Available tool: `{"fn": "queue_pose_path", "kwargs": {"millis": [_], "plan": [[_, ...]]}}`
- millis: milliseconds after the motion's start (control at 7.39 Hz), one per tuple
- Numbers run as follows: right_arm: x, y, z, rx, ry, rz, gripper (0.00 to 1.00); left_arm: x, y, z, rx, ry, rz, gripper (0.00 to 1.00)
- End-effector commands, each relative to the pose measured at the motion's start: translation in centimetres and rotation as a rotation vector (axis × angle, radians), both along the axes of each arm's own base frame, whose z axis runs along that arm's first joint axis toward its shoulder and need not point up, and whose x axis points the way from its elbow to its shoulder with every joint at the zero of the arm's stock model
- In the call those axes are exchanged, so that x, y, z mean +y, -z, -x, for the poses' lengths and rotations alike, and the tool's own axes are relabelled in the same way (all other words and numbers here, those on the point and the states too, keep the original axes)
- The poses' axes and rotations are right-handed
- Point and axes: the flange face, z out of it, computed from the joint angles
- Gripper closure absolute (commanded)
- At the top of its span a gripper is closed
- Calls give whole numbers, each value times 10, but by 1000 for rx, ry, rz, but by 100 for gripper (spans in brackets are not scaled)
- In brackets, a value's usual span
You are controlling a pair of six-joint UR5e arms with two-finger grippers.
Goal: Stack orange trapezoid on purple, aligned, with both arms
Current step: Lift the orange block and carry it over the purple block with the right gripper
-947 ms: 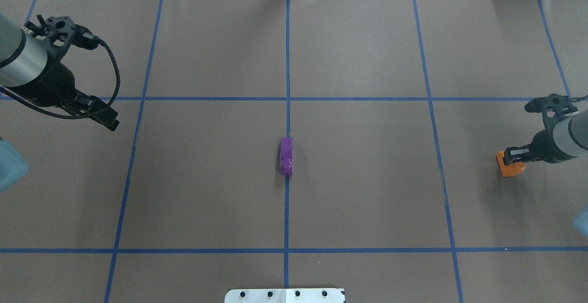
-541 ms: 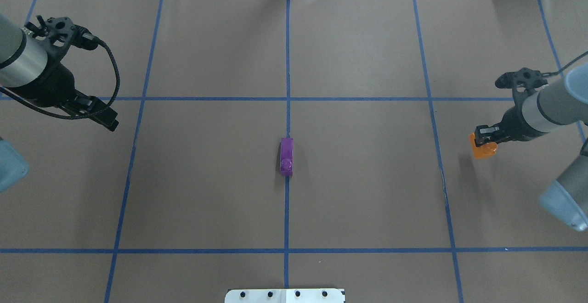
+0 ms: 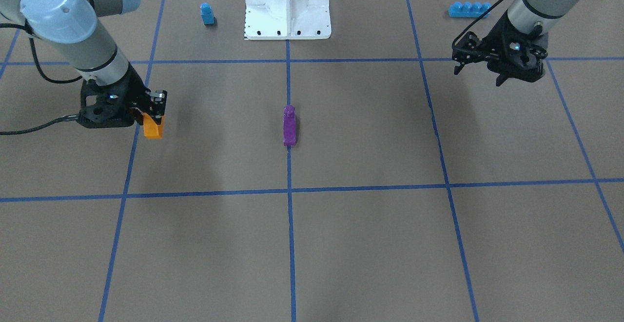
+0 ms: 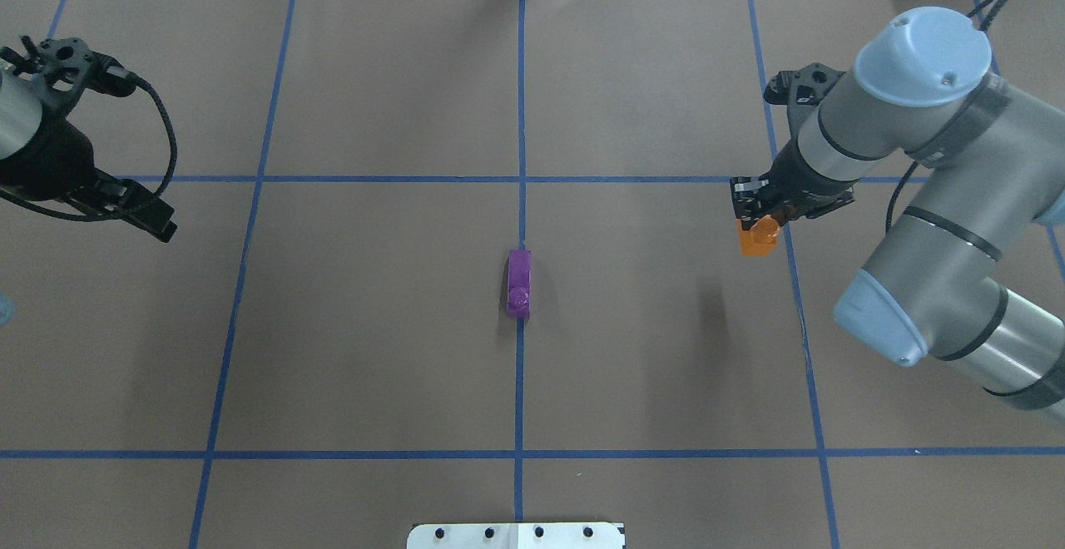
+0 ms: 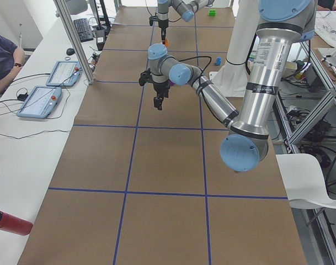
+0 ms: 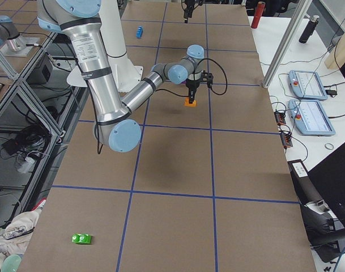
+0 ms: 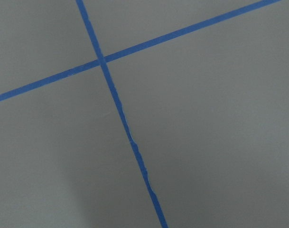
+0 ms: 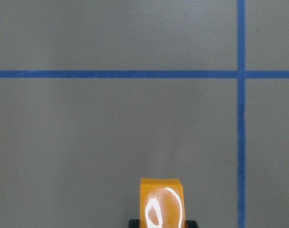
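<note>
The purple block (image 4: 519,283) lies on the centre tape line, stud end toward the robot; it also shows in the front-facing view (image 3: 289,125). My right gripper (image 4: 755,216) is shut on the orange trapezoid (image 4: 757,238) and holds it above the table, right of the purple block. The orange trapezoid also shows in the front-facing view (image 3: 153,128) and at the bottom of the right wrist view (image 8: 162,204). My left gripper (image 4: 156,225) hangs far to the left of the purple block, above bare table. It looks open and empty.
A blue single-stud block (image 3: 207,13) and a long blue brick (image 3: 469,9) lie near the white base pedestal (image 3: 287,19). A green block (image 6: 81,238) lies at the table's near end. Blue tape lines grid the brown table.
My right gripper has carried the orange trapezoid leftward, toward the purple block, and a little farther from the robot. My left gripper has drifted slightly left. The purple block has not moved.
</note>
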Motion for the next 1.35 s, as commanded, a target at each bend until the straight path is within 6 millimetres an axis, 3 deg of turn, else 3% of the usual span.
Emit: {"fn": "queue_pose_path", "kwargs": {"millis": [0, 271, 541, 947, 1218], "plan": [[32, 68, 63, -54, -25, 65, 100, 6, -19, 39, -17, 117, 84, 0], [51, 101, 103, -60, -62, 59, 100, 7, -10, 39, 1, 175, 108, 0], [45, 133, 150, -47, -106, 81, 100, 7, -8, 39, 3, 175, 107, 0], [65, 146, 175, -30, -126, 7, 100, 7, -9, 39, 3, 175, 109, 0], [64, 165, 201, -28, -141, 21, 100, 7, -9, 38, 4, 173, 109, 0]]}}
